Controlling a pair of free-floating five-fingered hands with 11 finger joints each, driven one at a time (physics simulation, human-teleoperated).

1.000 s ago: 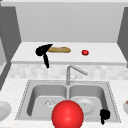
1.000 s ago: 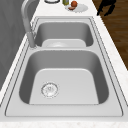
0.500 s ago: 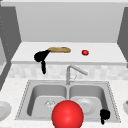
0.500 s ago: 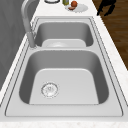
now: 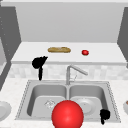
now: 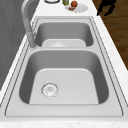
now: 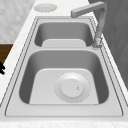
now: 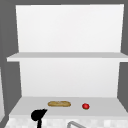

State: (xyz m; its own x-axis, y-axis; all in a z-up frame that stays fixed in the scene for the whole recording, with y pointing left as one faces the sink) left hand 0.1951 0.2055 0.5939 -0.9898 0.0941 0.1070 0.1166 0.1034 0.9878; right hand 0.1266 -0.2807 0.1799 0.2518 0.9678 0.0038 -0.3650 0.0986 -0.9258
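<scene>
Front view: my left hand [image 5: 38,63] hangs empty, fingers drooping loosely, at the shelf's edge. Up and right of it lies the bread loaf [image 5: 59,50]; I judge it light and squashable, best grasped mid-length.

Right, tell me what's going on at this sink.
Two black hands float at a double sink. The left hand hangs at the front edge of the shelf above the sink, left of a bread loaf and a small red tomato, touching neither. The right hand hovers by the sink's front right corner. A white plate lies in the right basin, and a big red ball sits in front.
</scene>
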